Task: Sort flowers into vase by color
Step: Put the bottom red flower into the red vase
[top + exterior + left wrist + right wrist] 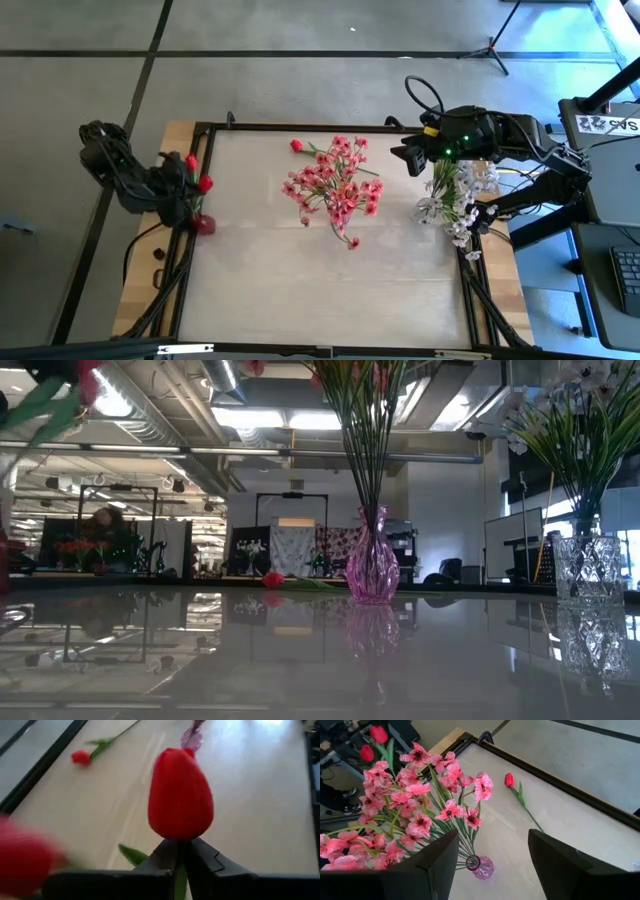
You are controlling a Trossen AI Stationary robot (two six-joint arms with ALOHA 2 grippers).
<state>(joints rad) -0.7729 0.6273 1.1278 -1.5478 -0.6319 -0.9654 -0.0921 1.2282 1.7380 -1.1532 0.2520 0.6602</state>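
My left gripper (187, 192) is at the table's left edge, above a small red vase (203, 224), and is shut on a red flower whose bud (180, 795) stands just beyond the fingertips. A second red bud (191, 162) shows beside it. Another red flower (297, 145) lies flat on the table at the far side. Pink flowers (335, 185) stand in a pink vase (372, 570) at the middle. White flowers (455, 195) stand in a clear vase (588, 565) at the right. My right gripper (492, 865) hovers open above, between the pink and white bunches. My left gripper pinches the red flower's green stem (180, 881) between its two fingers, right under the bud. The bud sticks out past the fingertips, lifted clear of the table. The gripper hides the lower stem, so I cannot tell whether it reaches the red vase.
A black frame (300, 128) borders the white table top. Bare table lies in front of the pink vase and between the vases. A tripod (490, 45) stands on the floor beyond the far edge, and a desk with a keyboard (625, 275) is at the right.
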